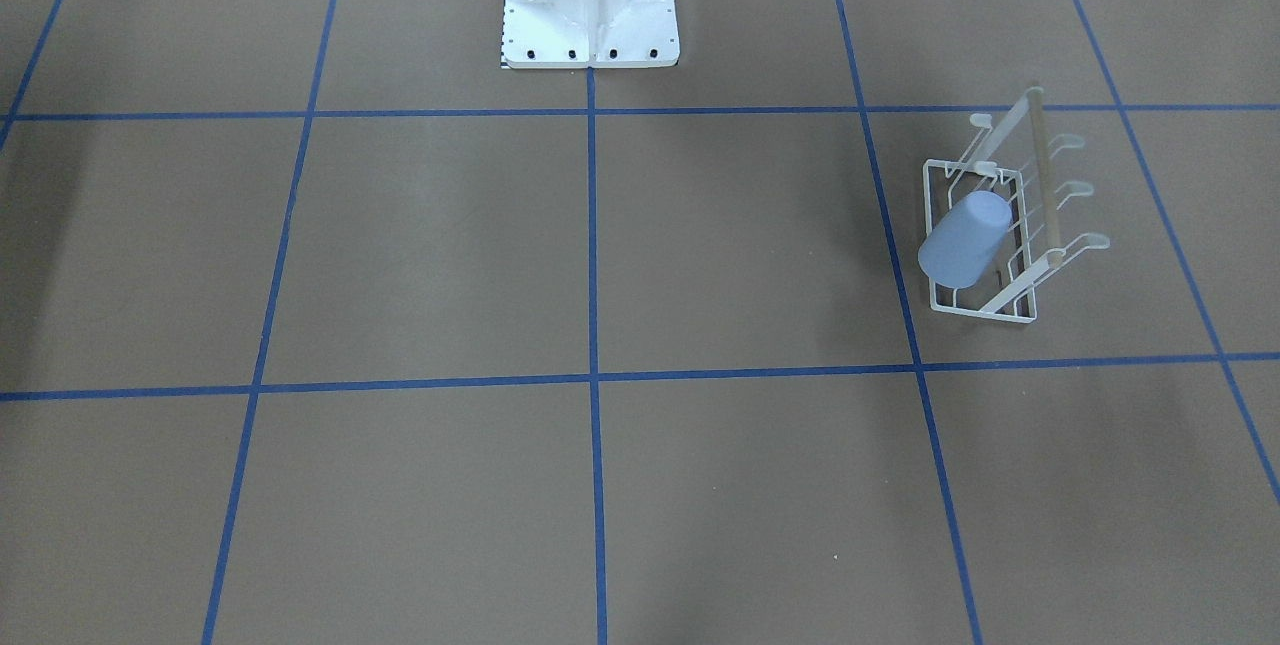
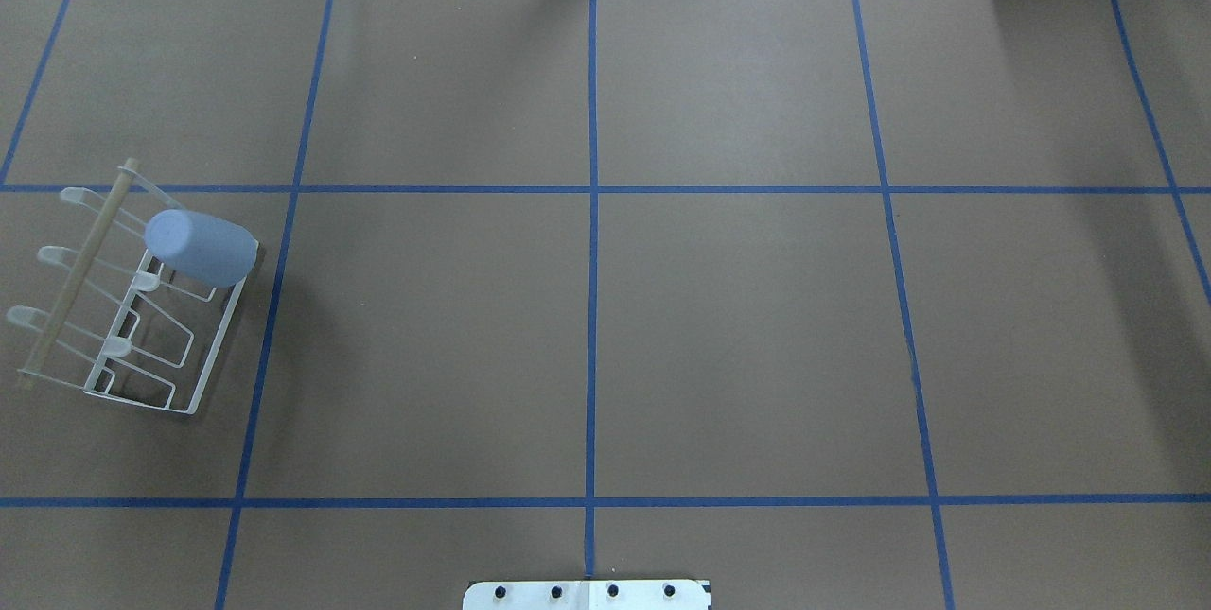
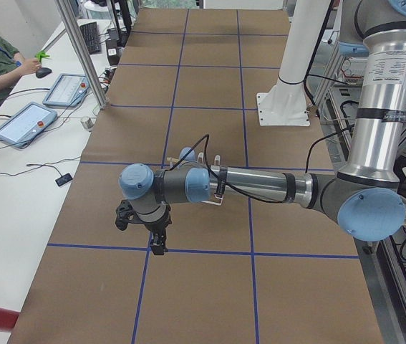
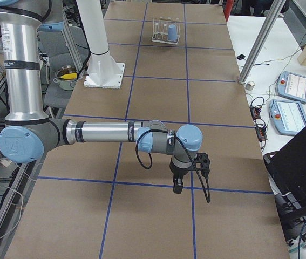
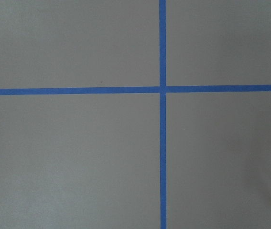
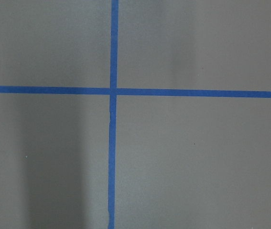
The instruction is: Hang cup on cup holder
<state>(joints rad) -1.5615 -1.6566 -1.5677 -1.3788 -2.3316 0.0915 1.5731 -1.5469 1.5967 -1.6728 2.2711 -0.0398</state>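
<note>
1. Left arm [image 3: 260, 188]: forearm stretched out level, wrist bent; left gripper [image 3: 158, 249] points straight down. Finger spacing unreadable.
2. Right arm [image 4: 104, 132]: same pose; right gripper [image 4: 177, 188] points down, spacing unreadable.

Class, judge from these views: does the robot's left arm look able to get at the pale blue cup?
Probably yes. The cup sits on the cup holder on the left arm's side, no obstacle shows around it, and the left claw hangs over the table close by.
</note>
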